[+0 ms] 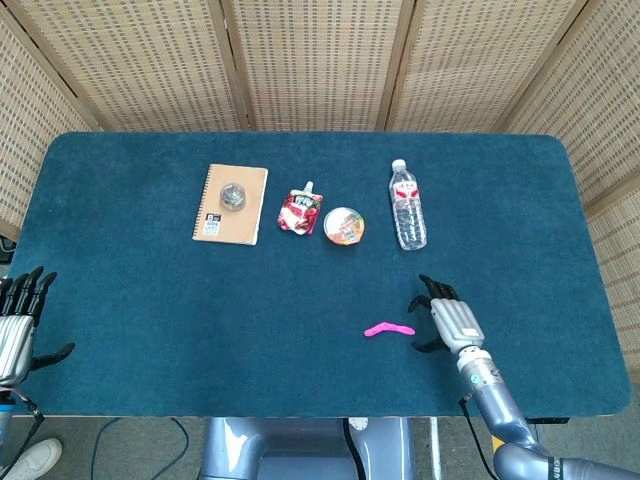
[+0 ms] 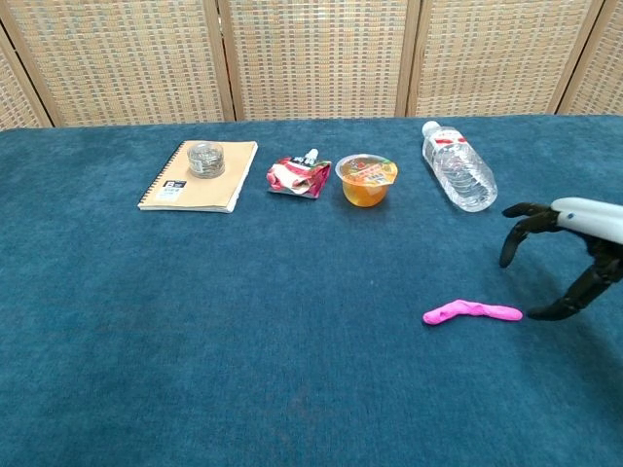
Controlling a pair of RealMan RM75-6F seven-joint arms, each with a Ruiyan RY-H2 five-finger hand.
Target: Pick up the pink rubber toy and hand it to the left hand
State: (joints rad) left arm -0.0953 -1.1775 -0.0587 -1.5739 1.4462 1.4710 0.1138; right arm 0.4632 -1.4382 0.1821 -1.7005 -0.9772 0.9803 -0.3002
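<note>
Blue-carpeted table (image 1: 150, 300) with scattered items

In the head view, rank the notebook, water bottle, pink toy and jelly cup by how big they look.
Largest to smallest:
1. notebook
2. water bottle
3. jelly cup and pink toy: too close to rank; the toy is longer but thin.
</note>
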